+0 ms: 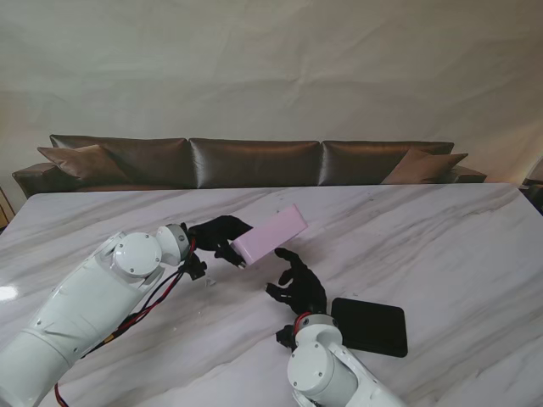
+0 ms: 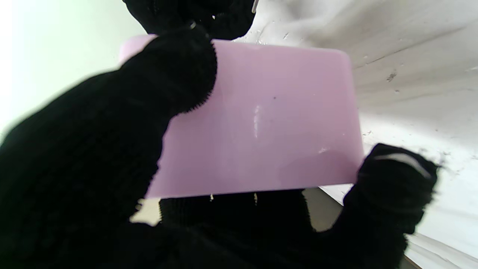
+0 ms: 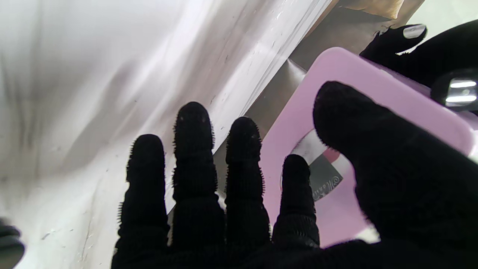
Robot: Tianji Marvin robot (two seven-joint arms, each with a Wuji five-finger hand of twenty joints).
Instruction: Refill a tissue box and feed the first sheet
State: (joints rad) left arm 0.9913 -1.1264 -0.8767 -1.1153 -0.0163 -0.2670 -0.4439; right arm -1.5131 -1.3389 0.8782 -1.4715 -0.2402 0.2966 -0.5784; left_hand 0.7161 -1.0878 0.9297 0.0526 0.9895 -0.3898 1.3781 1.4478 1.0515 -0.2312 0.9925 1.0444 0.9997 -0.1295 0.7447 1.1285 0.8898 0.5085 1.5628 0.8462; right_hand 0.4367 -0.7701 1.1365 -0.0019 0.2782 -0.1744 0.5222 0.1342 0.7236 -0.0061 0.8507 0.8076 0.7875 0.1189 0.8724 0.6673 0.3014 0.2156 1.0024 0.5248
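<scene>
Marble worktop [image 1: 441, 246] runs out to a brown sofa [image 1: 254, 161] and a pale wall. From the stand view, the left hand [image 1: 219, 237] grips the pink box [image 1: 270, 233] by its near-left end and holds it up off the worktop, tilted. The box's long axis points toward two o'clock, rising away from me. The right hand [image 1: 299, 284] sits just nearer to me, at about five o'clock from the box, fingers spread and empty, close to it but apart. A black slab [image 1: 369, 326] lies flat at four o'clock from that hand, probably the box's other part, though I cannot tell.

Along the left wrist, the box [image 2: 261, 123] fills the frame, gloved fingers [image 2: 179, 74] wrapped over one edge and another fingertip pressing the opposite corner.

Along the right wrist, the open fingers [image 3: 194, 149] point past the box [image 3: 336, 123], whose opening shows a printed pack inside. The right hand is the free one and the nearer, so I judge that reaching into the opening falls to it.
</scene>
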